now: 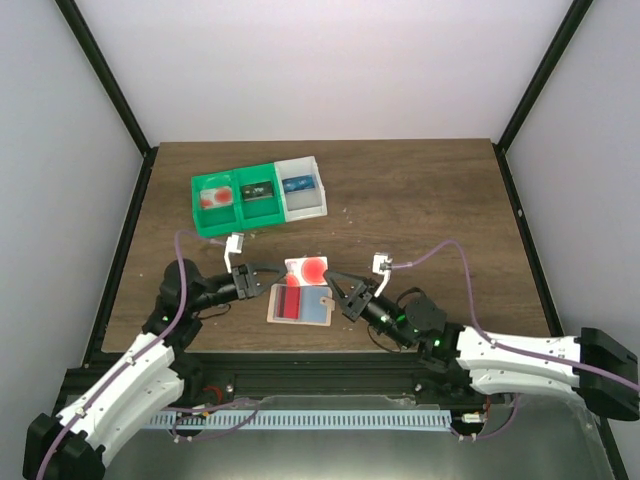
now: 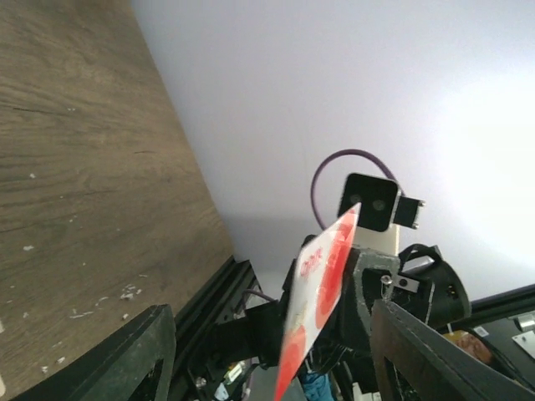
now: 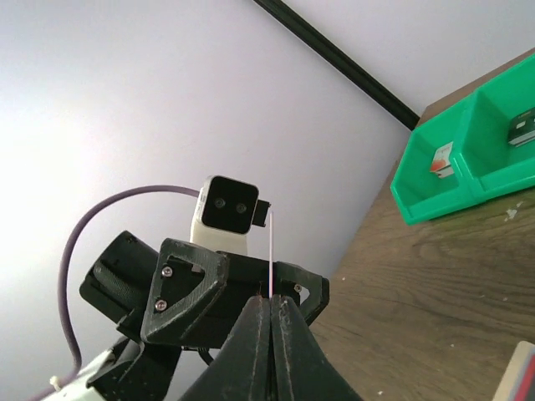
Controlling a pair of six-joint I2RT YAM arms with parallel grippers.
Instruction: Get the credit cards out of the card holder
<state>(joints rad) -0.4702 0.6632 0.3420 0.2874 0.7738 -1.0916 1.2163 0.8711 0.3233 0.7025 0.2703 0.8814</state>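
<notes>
The right hand [image 1: 332, 284] is pinched shut on the edge of a red-and-white card [image 1: 307, 268]. Its own camera shows the card edge-on, as a thin line rising from between the closed fingertips. The right arm reaches in high from the near right corner, with its forearm well above the tabletop [image 1: 420, 200]. The left hand [image 1: 270, 283] faces it from the other side of the card. Its two fingers [image 2: 142, 355] are spread wide and grip nothing. The left arm stretches in high from the near left corner in the same way.

The card holder [image 1: 312, 312] lies flat on the tabletop well below and between the two hands. A second red card [image 1: 290, 303] shows in its pocket. The held card's lower end is free of the holder.

Beyond the hands, towards the left one's side, stand two trays touching side by side. The green tray [image 1: 235, 228] has two compartments and the white tray [image 1: 303, 208] has one. Each compartment holds one small card: a reddish card [image 1: 213, 196], a dark card [image 1: 259, 190] and a blue card [image 1: 298, 184]. That makes five cards in view.

The tabletop is dark wood grain with pale flecks. Plain pale walls [image 1: 320, 60] and black frame posts [image 1: 105, 75] enclose it.
</notes>
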